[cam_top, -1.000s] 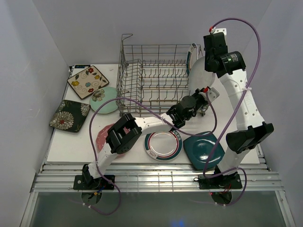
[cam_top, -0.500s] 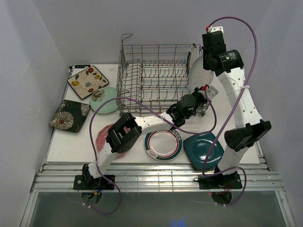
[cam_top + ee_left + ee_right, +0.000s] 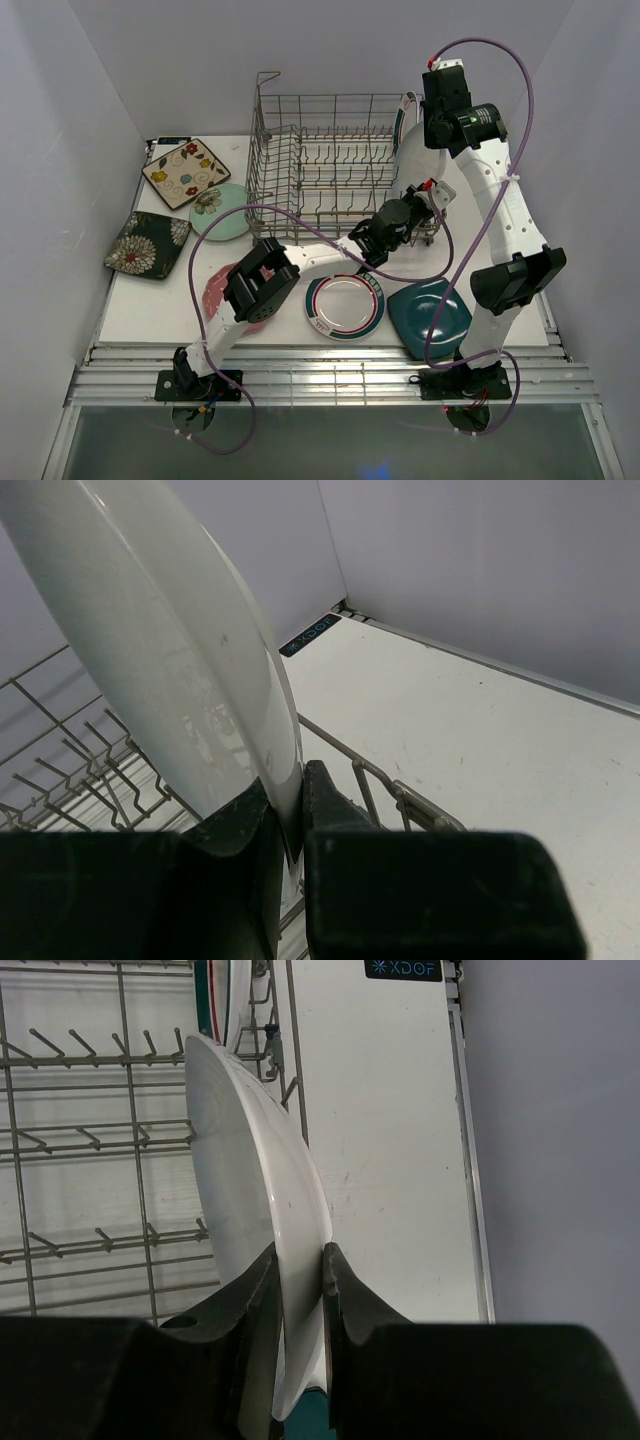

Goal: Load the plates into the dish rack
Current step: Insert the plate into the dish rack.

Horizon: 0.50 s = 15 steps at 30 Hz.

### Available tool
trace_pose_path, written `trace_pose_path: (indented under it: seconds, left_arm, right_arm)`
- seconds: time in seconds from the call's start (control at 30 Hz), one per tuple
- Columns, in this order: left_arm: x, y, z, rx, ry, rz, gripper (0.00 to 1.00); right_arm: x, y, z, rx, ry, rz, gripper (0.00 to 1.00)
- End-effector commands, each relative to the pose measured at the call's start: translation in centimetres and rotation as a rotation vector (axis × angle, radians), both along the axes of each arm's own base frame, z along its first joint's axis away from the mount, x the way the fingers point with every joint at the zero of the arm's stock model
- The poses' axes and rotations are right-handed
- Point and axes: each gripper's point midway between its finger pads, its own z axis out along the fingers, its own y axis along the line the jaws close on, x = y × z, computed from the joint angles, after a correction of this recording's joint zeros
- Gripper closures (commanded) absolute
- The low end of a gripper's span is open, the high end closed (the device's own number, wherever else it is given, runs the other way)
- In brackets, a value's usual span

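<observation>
Holding a white oval ceramic plate (image 3: 255, 1180) on edge, both grippers are clamped on its rim. The left gripper (image 3: 290, 780) pinches the lower rim, so the plate rises above its jaws. The right gripper (image 3: 298, 1260) pinches the upper rim (two grips probably steady a broad, smooth plate upright). To the left of both pairs of jaws lie the upright tines of the grey metal wire dish rack (image 3: 100, 1140). Beyond the right jaws, a teal-and-red-rimmed round plate (image 3: 215, 1000) already stands in the rack. The oval plate hangs at the rack's right end, edge-on, presumably so that it can slip between tines. Judged step: lowering it into a slot.
</observation>
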Motion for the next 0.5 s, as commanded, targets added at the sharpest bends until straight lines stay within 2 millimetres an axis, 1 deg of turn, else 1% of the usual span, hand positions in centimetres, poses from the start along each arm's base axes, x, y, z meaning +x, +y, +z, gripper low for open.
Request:
trace_pose_path:
  seconds: [0.0,0.03,0.1,0.13,0.2,0.3,0.33,0.37,0.4,0.43,0.47]
  left_arm:
    - [-3.2,-1.2,5.5,-0.089,-0.064,-0.119,0.79]
    - [-3.2,-1.0,5.4,-0.087,-0.064,-0.118,0.72]
    - [-3.4,-0.7,5.3,-0.082,-0.059,-0.120,0.62]
    - [-3.4,-0.6,5.2,-0.079,-0.057,-0.120,0.56]
    - [-3.6,-0.2,5.2,-0.075,-0.052,-0.117,0.47]
    - [-3.8,0.2,5.1,-0.070,-0.047,-0.120,0.36]
    - [-4.0,0.5,5.6,-0.078,-0.047,-0.124,0.34]
    - [-4.1,0.5,5.6,-0.080,-0.043,-0.126,0.27]
    - [-4.3,0.7,5.1,-0.072,-0.034,-0.132,0.24]
    - [-4.6,0.9,5.8,-0.089,-0.027,-0.139,0.22]
    - [-4.8,1.0,5.7,-0.092,-0.020,-0.145,0.18]
  right_arm:
    - [2.2,4.6,5.8,0.212,-0.224,0.109,0.92]
    - [2.1,4.7,5.6,0.212,-0.220,0.113,0.92]
    - [2.3,4.8,5.0,0.207,-0.208,0.122,0.92]
    - [2.3,4.8,5.0,0.207,-0.209,0.122,0.92]
    - [2.4,4.7,4.6,0.209,-0.200,0.115,0.92]
    - [2.3,4.7,4.6,0.217,-0.199,0.116,0.92]
    - [2.2,4.7,4.5,0.217,-0.196,0.114,0.92]
    - [2.1,4.7,4.7,0.218,-0.199,0.114,0.92]
    - [2.1,4.5,4.7,0.217,-0.201,0.111,0.92]
    - [2.1,4.5,4.5,0.216,-0.199,0.110,0.92]
    - [2.0,4.5,4.6,0.216,-0.200,0.110,0.92]
